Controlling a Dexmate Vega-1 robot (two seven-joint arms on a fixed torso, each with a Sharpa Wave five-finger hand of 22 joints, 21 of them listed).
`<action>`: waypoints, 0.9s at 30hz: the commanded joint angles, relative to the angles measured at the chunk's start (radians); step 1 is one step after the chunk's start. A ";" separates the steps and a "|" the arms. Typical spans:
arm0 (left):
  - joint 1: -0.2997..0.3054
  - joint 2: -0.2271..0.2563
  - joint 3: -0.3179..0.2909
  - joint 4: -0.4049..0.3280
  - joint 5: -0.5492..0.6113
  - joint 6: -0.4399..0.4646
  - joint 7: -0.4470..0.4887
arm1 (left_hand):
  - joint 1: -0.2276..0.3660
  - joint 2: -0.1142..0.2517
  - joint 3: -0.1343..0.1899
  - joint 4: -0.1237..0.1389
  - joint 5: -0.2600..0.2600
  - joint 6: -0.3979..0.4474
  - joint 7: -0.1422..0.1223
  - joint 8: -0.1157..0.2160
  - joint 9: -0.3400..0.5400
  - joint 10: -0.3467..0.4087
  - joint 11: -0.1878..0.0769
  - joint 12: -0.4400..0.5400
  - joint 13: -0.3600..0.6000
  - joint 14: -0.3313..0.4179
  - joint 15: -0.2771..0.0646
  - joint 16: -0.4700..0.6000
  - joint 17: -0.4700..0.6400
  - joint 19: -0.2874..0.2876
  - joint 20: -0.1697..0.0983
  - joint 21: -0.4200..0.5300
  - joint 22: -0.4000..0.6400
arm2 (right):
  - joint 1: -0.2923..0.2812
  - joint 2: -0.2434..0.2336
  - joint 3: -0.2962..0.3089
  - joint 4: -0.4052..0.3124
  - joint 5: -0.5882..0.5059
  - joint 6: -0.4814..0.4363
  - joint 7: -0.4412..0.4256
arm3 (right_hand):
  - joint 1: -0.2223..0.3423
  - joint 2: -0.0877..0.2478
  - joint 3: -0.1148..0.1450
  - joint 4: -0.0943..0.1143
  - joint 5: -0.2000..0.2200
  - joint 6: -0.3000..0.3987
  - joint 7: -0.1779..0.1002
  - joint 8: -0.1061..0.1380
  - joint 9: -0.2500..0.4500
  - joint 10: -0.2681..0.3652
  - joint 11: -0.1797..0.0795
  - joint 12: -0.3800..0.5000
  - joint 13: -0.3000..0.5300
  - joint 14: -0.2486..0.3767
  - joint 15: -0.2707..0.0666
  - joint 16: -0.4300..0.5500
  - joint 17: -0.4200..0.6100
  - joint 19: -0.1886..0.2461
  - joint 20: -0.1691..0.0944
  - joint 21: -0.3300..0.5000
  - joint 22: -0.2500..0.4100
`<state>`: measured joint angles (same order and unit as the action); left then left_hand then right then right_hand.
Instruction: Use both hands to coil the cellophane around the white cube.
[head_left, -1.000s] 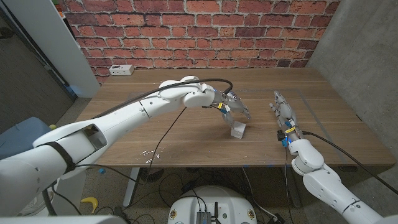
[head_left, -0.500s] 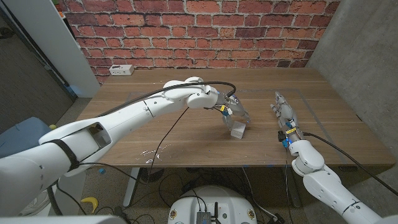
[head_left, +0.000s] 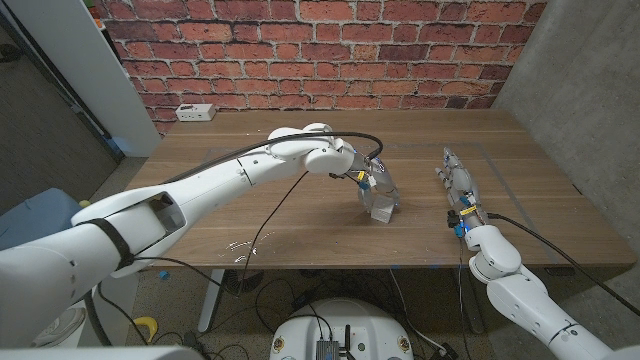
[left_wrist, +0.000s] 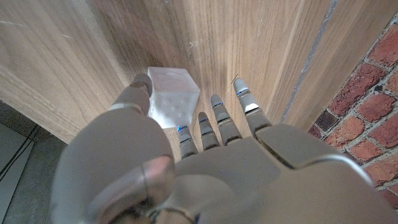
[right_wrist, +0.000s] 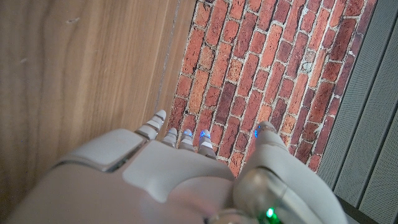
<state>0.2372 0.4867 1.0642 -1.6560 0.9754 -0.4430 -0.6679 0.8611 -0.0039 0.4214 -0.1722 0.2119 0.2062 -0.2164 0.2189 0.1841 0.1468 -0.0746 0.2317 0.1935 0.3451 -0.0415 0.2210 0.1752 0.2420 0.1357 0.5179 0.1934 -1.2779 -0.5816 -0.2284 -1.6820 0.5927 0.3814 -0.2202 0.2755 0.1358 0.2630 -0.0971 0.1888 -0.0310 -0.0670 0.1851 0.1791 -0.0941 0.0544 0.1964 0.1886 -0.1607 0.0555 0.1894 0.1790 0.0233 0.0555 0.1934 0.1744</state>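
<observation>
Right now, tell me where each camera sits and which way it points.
Head view: on the robot's head, looking down over the table toward the brick wall; both arms show, the left hand at the white cube, the right hand apart.
Left wrist view: on the left wrist, looking along the left hand at the cube.
Right wrist view: on the right wrist, along the right hand toward table and wall.
Head and left wrist views share the cube.

One white cube (head_left: 383, 207), two hands (head_left: 376, 184).
</observation>
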 joint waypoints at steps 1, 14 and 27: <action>-0.015 -0.015 0.017 0.028 -0.026 -0.009 -0.032 | 0.070 0.026 0.010 -0.002 -0.018 0.064 -0.002 0.015 0.006 0.040 -0.008 0.011 0.002 0.052 -0.029 0.010 0.006 0.041 -0.012 0.019 0.006 | 0.006 0.002 -0.001 0.006 0.000 -0.003 0.000 | -0.002 -0.004 -0.004 -0.001 -0.003 0.005 -0.001 0.005 0.003 0.004 0.001 0.007 0.001 -0.002 0.007 0.008 0.005 0.003 0.007 0.006 0.003; -0.007 -0.015 0.031 0.081 -0.007 -0.023 0.056 | 0.199 0.077 -0.042 0.015 -0.038 0.357 0.081 0.078 0.016 0.310 -0.028 0.089 0.030 0.287 -0.123 0.086 0.026 0.134 -0.062 0.088 0.016 | 0.016 -0.001 -0.005 0.005 -0.008 -0.022 -0.012 | -0.004 -0.004 -0.006 0.000 -0.002 0.005 -0.002 0.005 0.003 0.006 -0.002 0.006 0.001 0.010 0.009 0.011 0.005 0.005 0.010 0.007 0.003; 0.036 0.014 -0.013 0.105 0.013 -0.010 0.301 | 0.471 0.174 -0.014 -0.004 -0.020 0.718 0.208 0.277 0.091 0.665 -0.042 0.313 0.196 0.609 -0.194 0.269 0.171 0.199 -0.093 0.226 0.039 | 0.031 -0.004 -0.011 0.002 -0.014 -0.048 -0.023 | -0.005 -0.005 -0.006 0.000 -0.002 0.004 -0.005 0.004 0.003 0.006 0.000 0.005 0.001 0.013 0.012 0.011 0.004 0.005 0.011 0.007 0.003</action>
<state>0.2437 0.4796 1.0812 -1.5727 0.9733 -0.4651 -0.5349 1.1392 -0.0059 0.3979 -0.1797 0.1862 0.6738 -0.1917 0.4859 0.2647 0.6449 0.0337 0.5274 0.3724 0.8493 -0.0252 0.4799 0.2867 0.4314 0.0456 0.7304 0.2277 -1.2589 -0.5830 -0.2345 -1.6778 0.5834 0.3526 -0.2364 0.2755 0.1358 0.2630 -0.0971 0.1888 -0.0302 -0.0679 0.1851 0.1791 -0.0911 0.0574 0.1964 0.1884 -0.1482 0.0680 0.1973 0.1790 0.0269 0.0591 0.1933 0.1743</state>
